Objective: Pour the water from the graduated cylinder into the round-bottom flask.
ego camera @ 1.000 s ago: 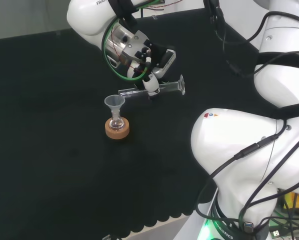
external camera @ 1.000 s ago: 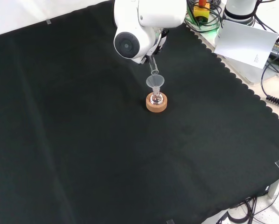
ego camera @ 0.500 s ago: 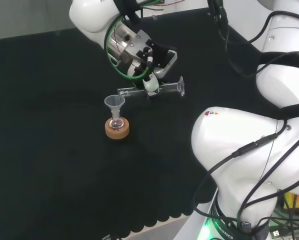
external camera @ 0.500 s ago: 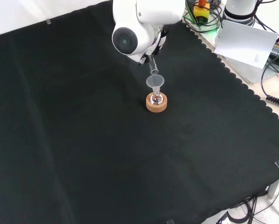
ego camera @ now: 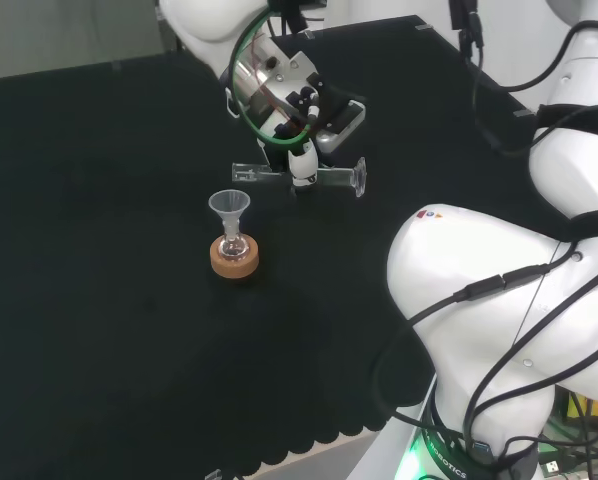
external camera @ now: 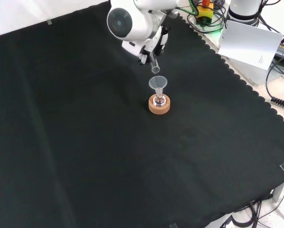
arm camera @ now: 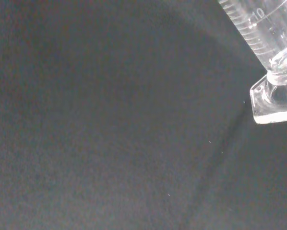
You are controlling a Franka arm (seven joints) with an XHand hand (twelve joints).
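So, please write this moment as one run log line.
hand: holds graduated cylinder level | funnel: in round-bottom flask | cork ring: under flask

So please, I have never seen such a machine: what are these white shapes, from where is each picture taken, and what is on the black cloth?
The white shapes are the links of one robot arm. One picture looks over the arm from behind it, one looks down from the front, and one is taken at the wrist. At the arm's end is a black and white hand, curled round a clear graduated cylinder that lies almost level in the air. On the black cloth stands a small round-bottom flask on a cork ring, with a clear funnel in its neck. The wrist picture shows the cylinder's foot close up.
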